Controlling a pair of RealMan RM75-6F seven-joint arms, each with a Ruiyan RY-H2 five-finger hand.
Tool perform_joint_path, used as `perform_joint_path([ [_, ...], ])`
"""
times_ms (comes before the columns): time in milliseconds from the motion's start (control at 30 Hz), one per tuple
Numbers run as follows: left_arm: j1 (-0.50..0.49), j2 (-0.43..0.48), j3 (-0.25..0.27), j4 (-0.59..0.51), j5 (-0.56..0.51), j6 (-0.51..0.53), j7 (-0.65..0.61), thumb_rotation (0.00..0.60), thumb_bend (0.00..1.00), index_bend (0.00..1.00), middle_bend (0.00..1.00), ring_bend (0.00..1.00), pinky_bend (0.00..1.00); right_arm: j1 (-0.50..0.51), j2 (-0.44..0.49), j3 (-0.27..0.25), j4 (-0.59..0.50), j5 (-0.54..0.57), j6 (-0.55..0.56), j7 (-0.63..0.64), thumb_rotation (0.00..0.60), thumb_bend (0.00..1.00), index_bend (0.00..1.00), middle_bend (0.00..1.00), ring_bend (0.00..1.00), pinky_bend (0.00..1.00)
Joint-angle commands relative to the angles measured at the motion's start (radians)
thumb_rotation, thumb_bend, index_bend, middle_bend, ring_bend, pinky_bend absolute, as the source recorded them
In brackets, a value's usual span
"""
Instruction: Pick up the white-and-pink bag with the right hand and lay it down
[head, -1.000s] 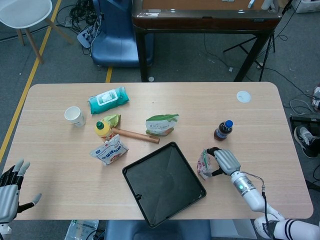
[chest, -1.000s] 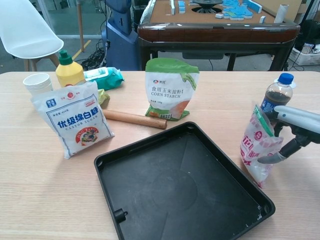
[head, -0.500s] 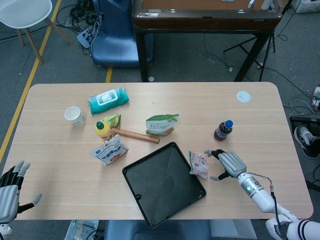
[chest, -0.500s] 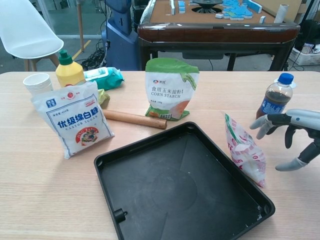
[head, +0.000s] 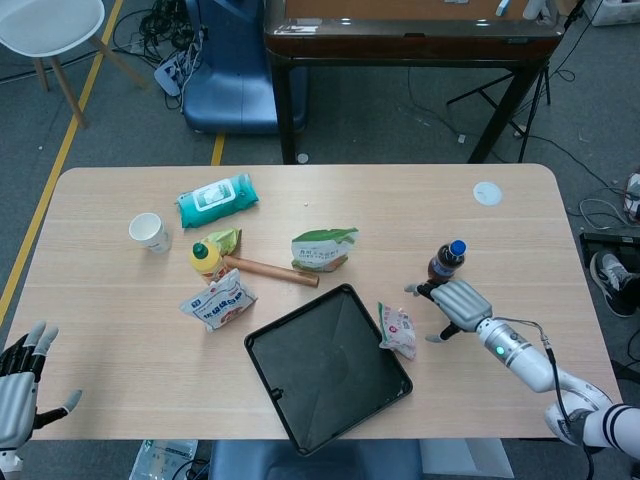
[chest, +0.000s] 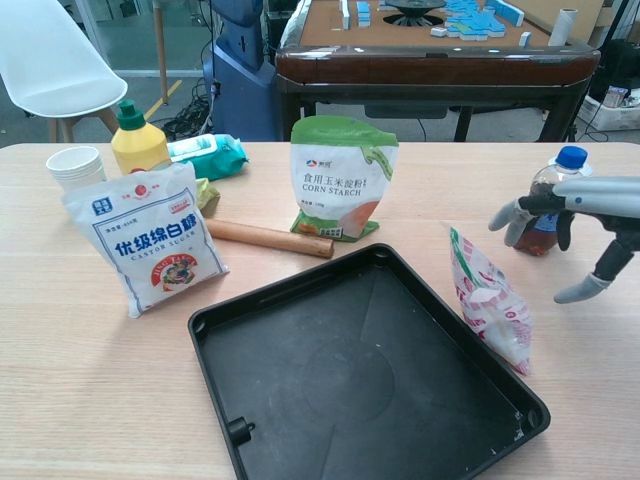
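White-and-pink bag (head: 398, 330) — no longer gripped, now tipped over and leaning on the right-hand rim of the black tray (chest: 215, 325), lower end on the table (head: 120, 300), upper end angled in over the tray's edge. Released a moment ago: held upright in the right hand's fingers a second back, let go half a second back, and now left leaning clear of that hand altogether. Right hand (head: 455, 304) pulled back and away to the right, fingers spread with nothing between them, hovering just in front of the cola bottle (chest: 548, 202) and well apart from the bag in the chest view. Left hand (head: 18, 375) idle at the near left corner, fingers apart, holding nothing, unmoved across the frames. Elsewhere unchanged: castor sugar bag (chest: 148, 238), corn starch pouch (chest: 341, 178), rolling pin (chest: 270, 238), yellow squeeze bottle (chest: 137, 140), paper cup (chest: 76, 165) and wet wipes pack (head: 215, 198) all in place. Meaning for the task — pick-up and put-down apparently done, though resting propped on the tray rim rather than flat on the wood; probably counts as laid down, with only the withdrawal left to finish. Slight risk of the bag sliding off the rim if nudged.
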Motion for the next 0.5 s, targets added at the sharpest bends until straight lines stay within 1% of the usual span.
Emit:
perform_joint_path([
  [33, 0.001, 0.003, 0.000, -0.005, 0.002, 0.004, 0.003, 0.600, 0.18, 0.08, 0.02, 0.00, 0.06, 0.033, -0.038, -0.001, 0.056, -0.018, -0.026, 0.013, 0.600, 0.01, 0.18, 0.27, 0.20, 0.38],
  [233, 0.008, 0.011, 0.000, -0.013, -0.001, 0.012, 0.009, 0.600, 0.18, 0.08, 0.02, 0.00, 0.06, 0.073, -0.083, -0.035, 0.129, -0.065, -0.049, 0.057, 0.600, 0.00, 0.18, 0.27, 0.20, 0.37],
  [500, 0.007, 0.010, 0.001, -0.020, 0.005, 0.012, 0.015, 0.600, 0.18, 0.08, 0.02, 0.00, 0.06, 0.101, -0.129, -0.070, 0.183, -0.112, -0.028, 0.100, 0.600, 0.00, 0.18, 0.27, 0.20, 0.37],
])
